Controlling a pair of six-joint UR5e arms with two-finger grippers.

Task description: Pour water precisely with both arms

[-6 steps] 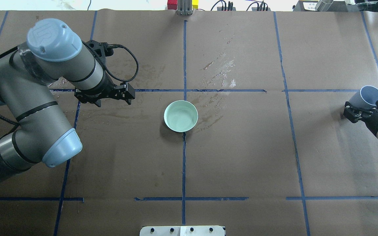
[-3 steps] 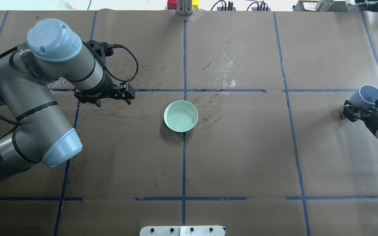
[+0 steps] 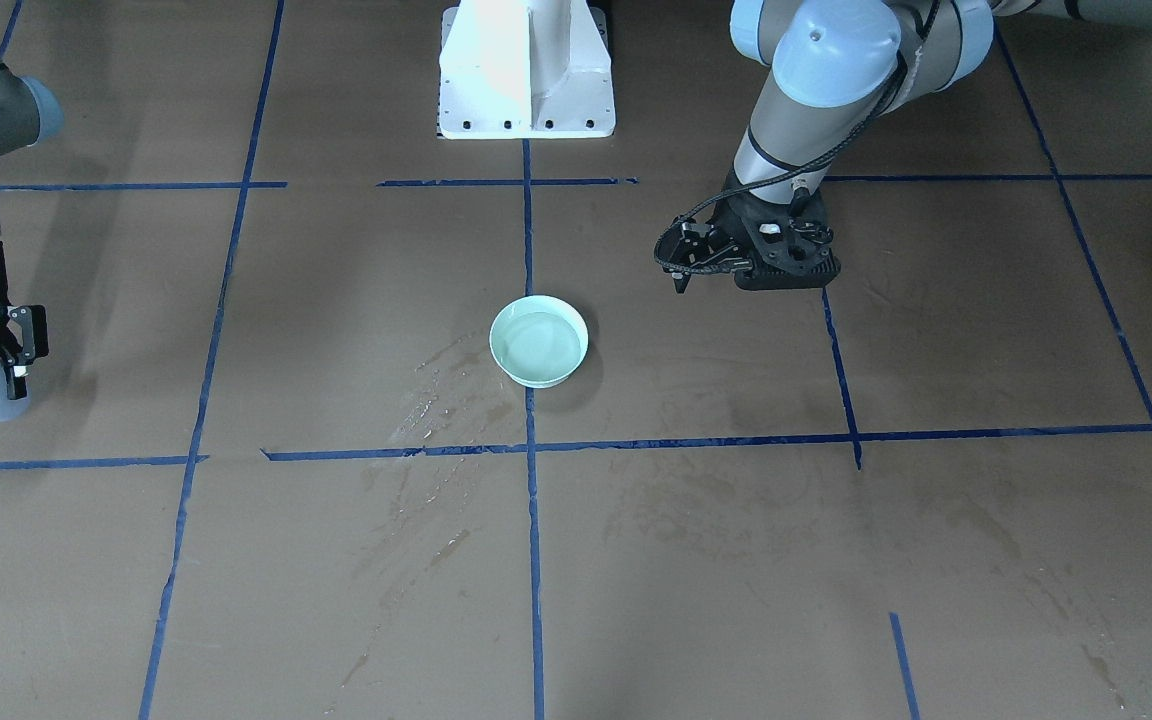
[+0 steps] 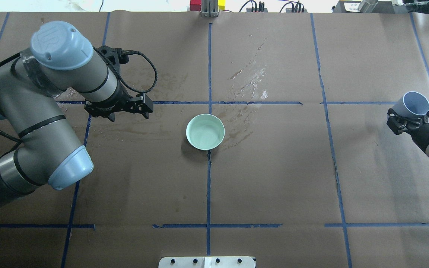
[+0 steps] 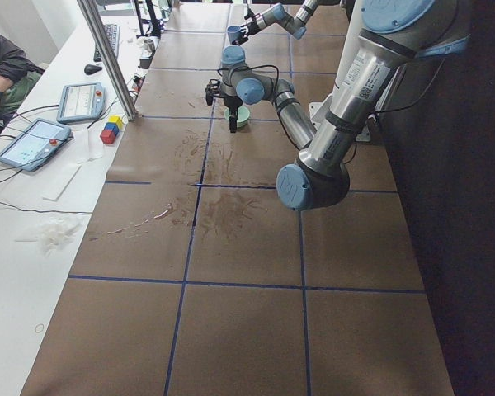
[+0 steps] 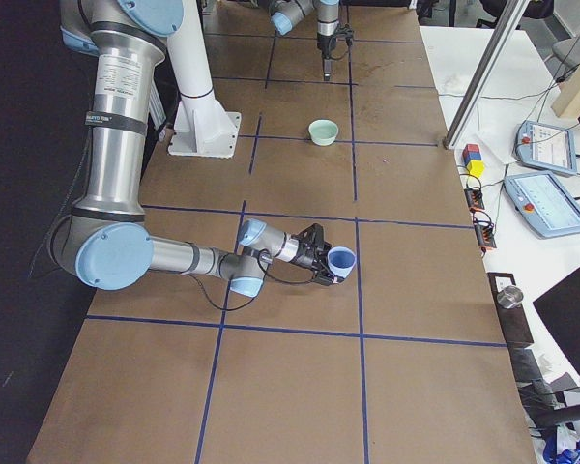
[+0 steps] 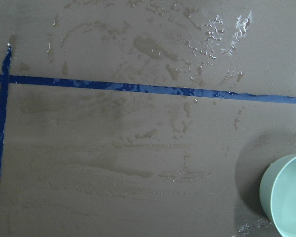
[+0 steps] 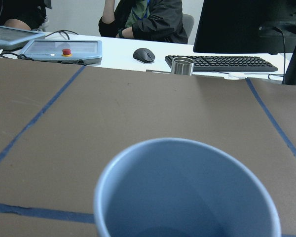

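One blue cup (image 4: 416,102) sits clenched in right gripper (image 4: 407,118) — left gripper (image 4: 127,108) jaws open.

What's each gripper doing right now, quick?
Left gripper: nothing in it; its fingers are wide open.
Right gripper: shut on the blue cup, held upright.

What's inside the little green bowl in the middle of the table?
No water shows in the green bowl, only the pale green of the bowl itself. Nothing else shows in it.
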